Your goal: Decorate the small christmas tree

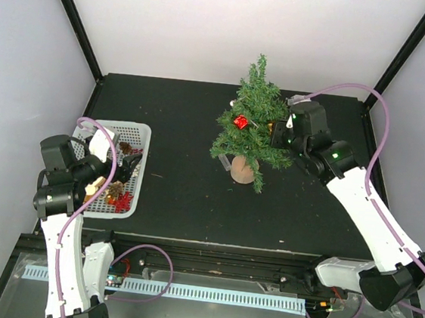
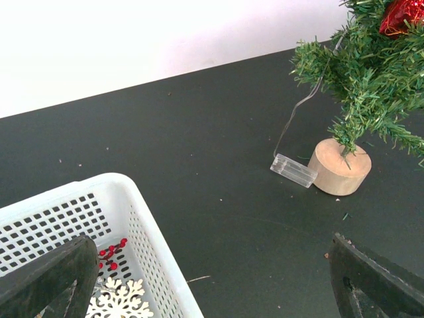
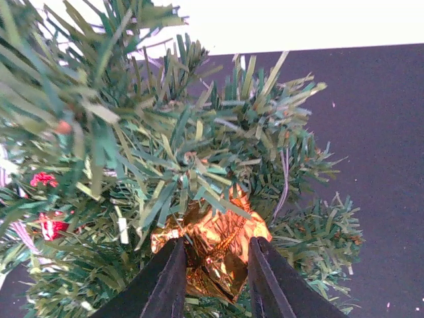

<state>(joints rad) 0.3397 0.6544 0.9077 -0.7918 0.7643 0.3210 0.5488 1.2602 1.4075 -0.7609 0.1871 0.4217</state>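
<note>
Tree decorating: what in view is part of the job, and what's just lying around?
Job:
- small christmas tree
- red ornament on it
- gold ornament in right tool
- white basket with snowflake and red berries

Lying about:
- clear box by the wooden base, wired into the tree
- purple cable
- blue strip at the near edge

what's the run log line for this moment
left gripper open above basket | right gripper shut on gold ornament in small christmas tree

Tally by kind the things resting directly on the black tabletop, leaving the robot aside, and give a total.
small christmas tree: 1
white basket: 1
clear plastic box: 1
Total: 3
</note>
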